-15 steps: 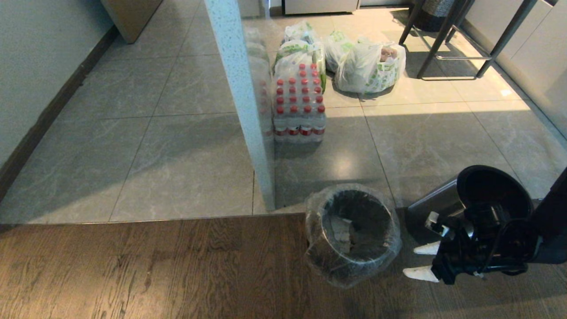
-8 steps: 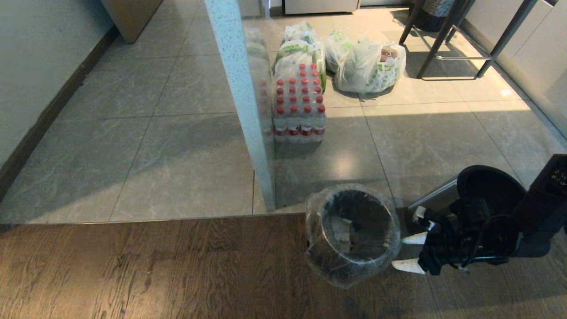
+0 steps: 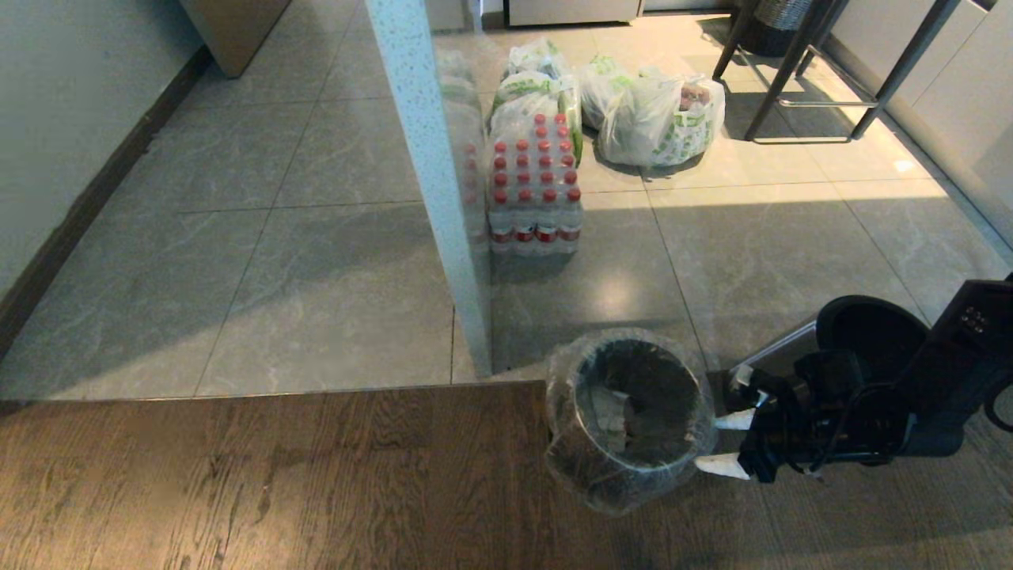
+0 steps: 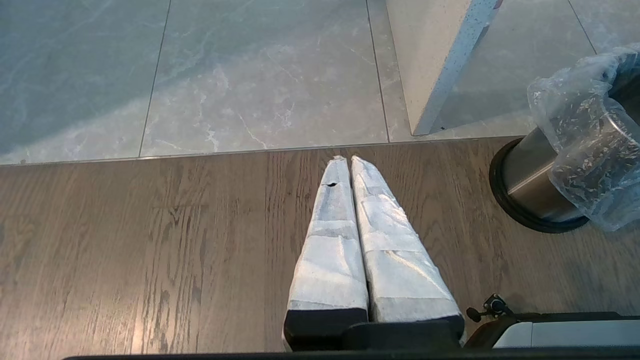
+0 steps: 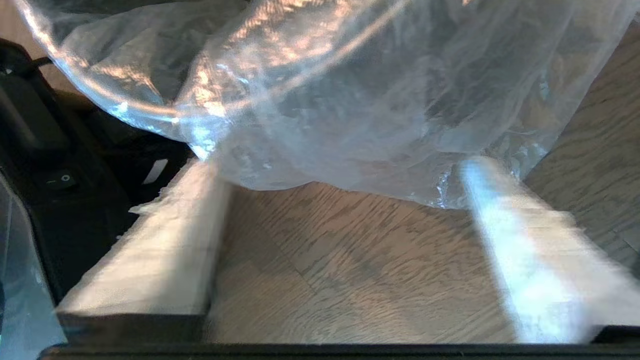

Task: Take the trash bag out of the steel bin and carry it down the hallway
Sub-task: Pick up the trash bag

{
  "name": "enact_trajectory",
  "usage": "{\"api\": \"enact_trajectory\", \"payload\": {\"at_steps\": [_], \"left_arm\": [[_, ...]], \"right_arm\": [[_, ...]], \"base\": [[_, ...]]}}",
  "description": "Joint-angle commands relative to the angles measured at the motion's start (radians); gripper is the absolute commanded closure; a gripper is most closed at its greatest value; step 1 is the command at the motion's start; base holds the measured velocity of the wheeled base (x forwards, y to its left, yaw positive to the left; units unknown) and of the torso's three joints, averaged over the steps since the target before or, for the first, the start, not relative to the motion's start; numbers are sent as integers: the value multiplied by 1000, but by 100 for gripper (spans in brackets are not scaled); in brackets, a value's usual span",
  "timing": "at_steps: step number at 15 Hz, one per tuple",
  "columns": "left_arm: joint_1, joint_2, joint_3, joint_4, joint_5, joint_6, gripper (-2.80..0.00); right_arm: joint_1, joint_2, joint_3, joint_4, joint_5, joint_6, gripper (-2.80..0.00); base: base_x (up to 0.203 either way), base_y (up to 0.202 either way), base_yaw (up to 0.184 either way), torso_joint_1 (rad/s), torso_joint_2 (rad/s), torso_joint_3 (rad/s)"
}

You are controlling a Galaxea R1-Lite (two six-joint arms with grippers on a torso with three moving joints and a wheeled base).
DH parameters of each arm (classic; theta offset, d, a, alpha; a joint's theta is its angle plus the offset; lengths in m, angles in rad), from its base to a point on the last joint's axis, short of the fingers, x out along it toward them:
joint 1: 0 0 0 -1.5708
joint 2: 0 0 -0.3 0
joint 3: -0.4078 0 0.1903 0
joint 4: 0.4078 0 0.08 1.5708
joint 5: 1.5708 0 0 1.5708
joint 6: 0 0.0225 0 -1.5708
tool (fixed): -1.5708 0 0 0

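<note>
My right hand (image 3: 716, 443) spread wide at the trash bag (image 3: 696, 439) overhang, on the steel bin (image 4: 530, 182). Left hand (image 4: 347, 162) closed, parked. Risk: thin film slips or tears; bin tips.

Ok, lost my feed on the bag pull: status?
Right claw open, fingertips at the trash bag on the steel bin. Left claw shut, parked over wood floor. Bag not yet gripped. Second bin close behind the right arm.
</note>
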Motion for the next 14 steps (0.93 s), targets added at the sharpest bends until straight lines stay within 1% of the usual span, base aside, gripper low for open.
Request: {"api": "enact_trajectory", "payload": {"at_steps": [1,6,14], "left_arm": [[0,0,2,0,0,-1,0],[0,0,0,0,0,-1,0],[0,0,2,0,0,-1,0]], "right_arm": [[0,22,-16,-5,3,-5,0],[-1,33,-40,-4,3,-4,0],[-32,-30,10,7,2,-1,0]], "base": [[0,0,0,0,0,0],[0,0,0,0,0,0],[0,0,0,0,0,0]]}}
